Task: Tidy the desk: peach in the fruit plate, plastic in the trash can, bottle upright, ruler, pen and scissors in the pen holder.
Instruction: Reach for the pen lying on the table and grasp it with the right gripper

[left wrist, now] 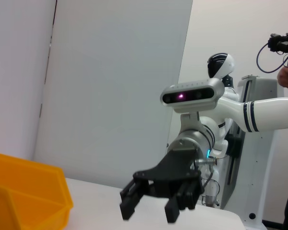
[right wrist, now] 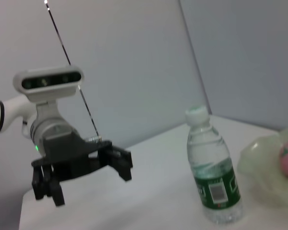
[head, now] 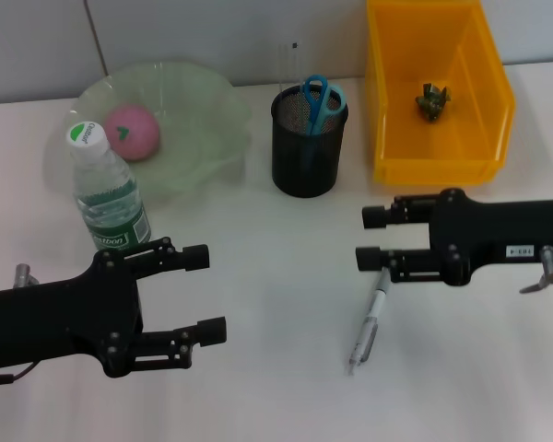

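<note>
Most of the tidying looks done, and all eyes go to the pen (head: 369, 324), lying flat on the white worktop (head: 276, 387), well out in front of the black mesh pen holder (head: 308, 145). Its upper end sits right beneath the right end effector (head: 371, 238), which hovers over it with its two fingers spread apart and nothing between them. The left end effector (head: 203, 295) is off on the far side of the pen, also parted and empty, looking idle.

Around the pen holder: blue-handled scissors (head: 320, 98) stand inside it, and a thin rod, possibly the ruler, rises from it, though I can't be sure. To one side is the pale green fruit plate (head: 207, 138) with the pink peach (head: 131, 131) in it; the water bottle (head: 109, 189) stands upright just in front of that plate. On the holder's other side, the yellow bin (head: 387, 110) holds a small crumpled dark scrap (head: 433, 101).

Now, the pen itself. I'd judge it light, stiff and slim, with a smooth barrel that may roll or slip out. It lies flush on the worktop, so the fingers must come down very low, astride the barrel. Best hold, I reckon, is near the middle, squeezed across its width, so it tips upright cleanly for the drop into the holder.
</note>
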`<act>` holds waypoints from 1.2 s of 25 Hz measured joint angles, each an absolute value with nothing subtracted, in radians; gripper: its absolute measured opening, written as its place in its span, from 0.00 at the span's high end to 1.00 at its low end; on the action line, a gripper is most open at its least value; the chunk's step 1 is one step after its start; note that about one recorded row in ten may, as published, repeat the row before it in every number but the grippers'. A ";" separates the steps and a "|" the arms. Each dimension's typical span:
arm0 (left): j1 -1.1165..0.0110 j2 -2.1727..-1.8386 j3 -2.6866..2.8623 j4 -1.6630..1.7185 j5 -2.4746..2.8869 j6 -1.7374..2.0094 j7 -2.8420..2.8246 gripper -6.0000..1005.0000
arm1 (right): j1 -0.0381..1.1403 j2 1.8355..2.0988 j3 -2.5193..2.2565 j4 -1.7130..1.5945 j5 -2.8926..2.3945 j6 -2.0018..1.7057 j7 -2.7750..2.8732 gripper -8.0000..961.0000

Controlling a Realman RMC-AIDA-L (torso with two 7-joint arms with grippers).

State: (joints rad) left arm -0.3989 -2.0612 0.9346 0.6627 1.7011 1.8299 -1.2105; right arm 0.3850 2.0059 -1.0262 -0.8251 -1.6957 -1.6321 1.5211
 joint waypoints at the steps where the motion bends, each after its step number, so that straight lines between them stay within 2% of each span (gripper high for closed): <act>1: -0.400 -2.061 0.938 0.663 1.701 1.829 -1.212 0.17 | 0.385 2.006 -1.026 -0.825 -1.696 -1.632 1.521 0.34; 15: -0.409 -2.065 0.953 0.662 1.709 1.830 -1.201 0.17 | 0.380 2.012 -1.026 -0.805 -1.746 -1.634 1.495 0.34; 30: -0.400 -2.064 0.943 0.665 1.706 1.822 -1.213 0.18 | 0.373 2.007 -0.999 -0.802 -1.744 -1.688 1.454 0.34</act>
